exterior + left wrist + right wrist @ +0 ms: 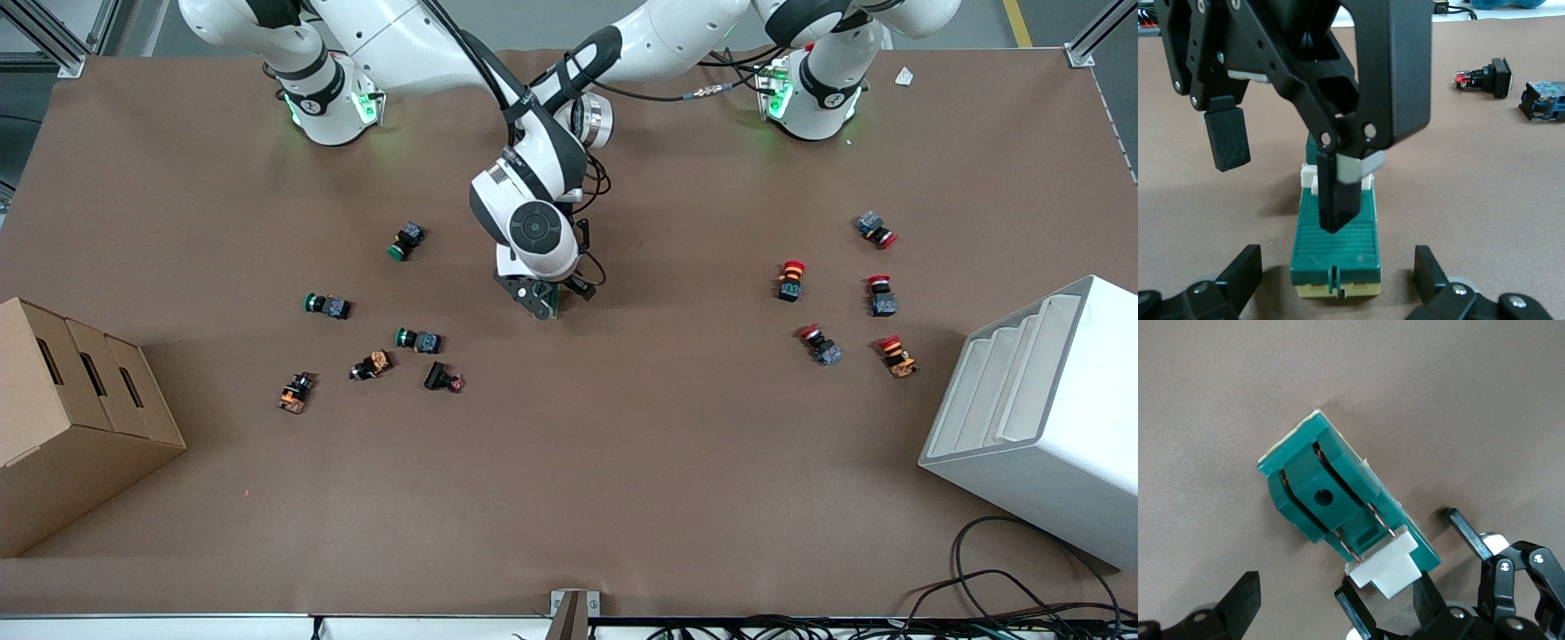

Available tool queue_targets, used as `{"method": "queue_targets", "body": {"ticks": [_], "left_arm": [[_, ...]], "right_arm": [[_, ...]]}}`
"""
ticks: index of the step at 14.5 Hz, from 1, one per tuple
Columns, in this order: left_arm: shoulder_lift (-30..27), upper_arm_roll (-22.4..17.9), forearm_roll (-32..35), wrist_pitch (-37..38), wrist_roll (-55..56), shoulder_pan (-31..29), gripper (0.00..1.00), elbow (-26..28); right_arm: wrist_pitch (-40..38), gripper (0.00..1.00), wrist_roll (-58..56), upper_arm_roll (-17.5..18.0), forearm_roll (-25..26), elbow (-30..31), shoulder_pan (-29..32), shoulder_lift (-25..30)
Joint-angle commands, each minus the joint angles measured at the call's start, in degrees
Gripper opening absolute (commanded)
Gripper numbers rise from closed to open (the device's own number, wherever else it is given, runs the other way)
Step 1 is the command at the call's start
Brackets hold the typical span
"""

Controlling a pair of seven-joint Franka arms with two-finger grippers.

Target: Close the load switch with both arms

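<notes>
The load switch (1335, 250) lies flat mid-table, its long axis running between the two grippers, white lever (1386, 570) between the two green covers. The right gripper (1281, 180) hangs open over one end, one finger (1337, 193) just above the body, gripping nothing. The left gripper (1338, 283) brackets the other end, spread wide and empty.

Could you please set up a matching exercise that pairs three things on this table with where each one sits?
Things:
1. load switch
2. cardboard box
3. white rack

Places:
A. at the right arm's end of the table
B. at the left arm's end of it
C. at its middle

Pairs: 1-C, 2-A, 3-B
</notes>
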State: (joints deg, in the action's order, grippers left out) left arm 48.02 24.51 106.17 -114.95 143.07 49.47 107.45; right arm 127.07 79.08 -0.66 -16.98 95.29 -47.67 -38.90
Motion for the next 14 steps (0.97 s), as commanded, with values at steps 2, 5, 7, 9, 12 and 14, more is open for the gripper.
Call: {"method": "queue_targets", "body": {"ticks": [2, 5, 7, 9, 12, 14], "left_arm": [[1.37, -0.17, 0.52, 0.78, 0.28, 0.1, 1.0, -0.93], [1.28, -0.17, 0.52, 0.78, 0.28, 0.01, 1.0, -1.28], [1.28, -0.17, 0.52, 0.78, 0.28, -0.16, 1.0, -1.63], [1.37, -0.17, 0.52, 0.78, 0.11, -0.25, 1.0, -1.72], [1.9, -0.17, 0.61, 0.78, 0.2, -0.16, 1.0, -1.72], [1.9, -0.17, 0.61, 0.78, 0.11, -0.25, 1.0, -1.81]], "right_arm": [[1.87, 1.0, -0.86, -0.57, -0.6, -1.07, 1.18, -0.13], [1.87, 1.0, -0.95, -0.57, -0.42, -1.6, 1.62, -0.13], [1.87, 1.0, -2.0, -0.57, -0.33, -1.86, 1.79, -0.13], [1.87, 1.0, -2.62, -0.57, -0.25, -2.04, 2.58, -0.21], [1.87, 1.0, -2.71, -0.57, -0.25, -3.35, 2.94, -0.83], [1.87, 1.0, -2.71, -0.66, -0.25, -4.14, 3.02, -1.53]]}}
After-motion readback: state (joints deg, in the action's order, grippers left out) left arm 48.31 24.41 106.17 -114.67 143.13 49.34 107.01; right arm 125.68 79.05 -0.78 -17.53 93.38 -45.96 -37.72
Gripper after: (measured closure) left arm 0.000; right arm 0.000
